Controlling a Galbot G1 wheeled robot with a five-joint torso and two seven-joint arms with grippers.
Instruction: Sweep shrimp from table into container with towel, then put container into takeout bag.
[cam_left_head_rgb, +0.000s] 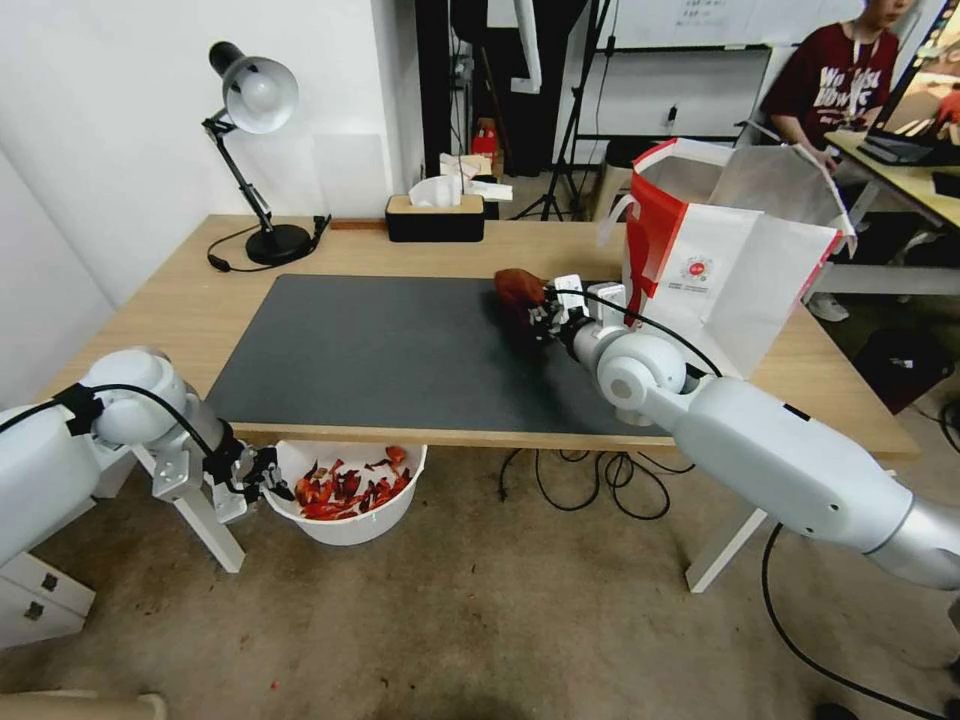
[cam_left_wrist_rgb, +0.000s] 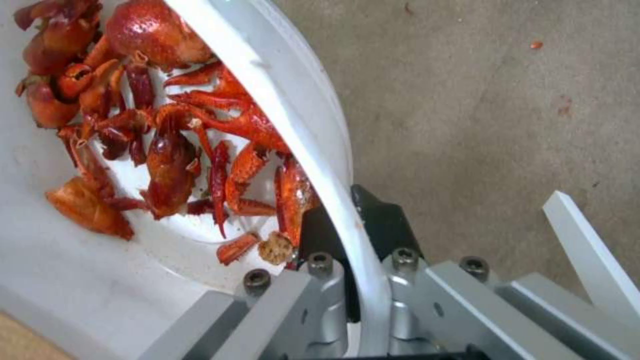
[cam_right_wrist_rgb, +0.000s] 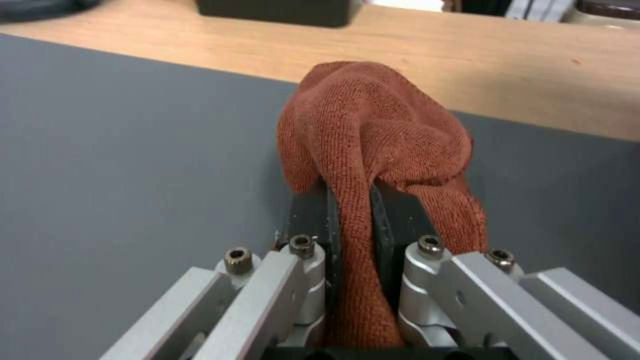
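Note:
The white container (cam_left_head_rgb: 345, 525) hangs below the table's front edge (cam_left_head_rgb: 450, 437), held by its rim. My left gripper (cam_left_head_rgb: 268, 485) is shut on that rim (cam_left_wrist_rgb: 337, 165), one finger inside and one outside. Red shrimp (cam_left_head_rgb: 345, 487) lie piled in the container (cam_left_wrist_rgb: 153, 145). My right gripper (cam_left_head_rgb: 540, 312) is shut on the rust-brown towel (cam_left_head_rgb: 517, 290), just above the dark grey mat (cam_left_head_rgb: 400, 350) at its right part. The towel (cam_right_wrist_rgb: 373, 135) bulges out past the gripper's fingertips. The takeout bag (cam_left_head_rgb: 730, 260) stands open on the table's right, just behind the right arm.
A black desk lamp (cam_left_head_rgb: 255, 150) stands at the table's back left, with a black tissue box (cam_left_head_rgb: 435, 215) at the back middle. Cables lie on the floor under the table. A white table leg (cam_left_head_rgb: 205, 520) stands just beside the left gripper.

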